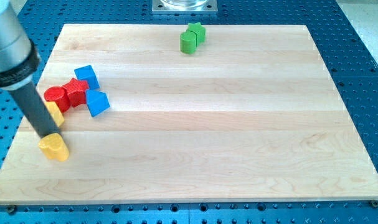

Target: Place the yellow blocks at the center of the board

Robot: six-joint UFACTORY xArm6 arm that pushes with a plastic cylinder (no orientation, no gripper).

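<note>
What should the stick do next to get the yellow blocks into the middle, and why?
Probably a short push toward the view's right. My tip sits right at the upper left of the yellow heart-shaped block, near the board's left edge, and the middle lies far to the right. The other yellow block, partly hidden behind the rod, waits beside the red blocks.

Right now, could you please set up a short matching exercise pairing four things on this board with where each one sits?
Things:
1. green blocks
2. yellow heart-shaped block
3. red blocks
4. my tip

Places:
A. nearest the view's bottom-left corner
B. near the view's top edge
C. just above the yellow heart-shaped block
D. just left of two blue blocks

Pairs: 1-B, 2-A, 3-D, 4-C
</note>
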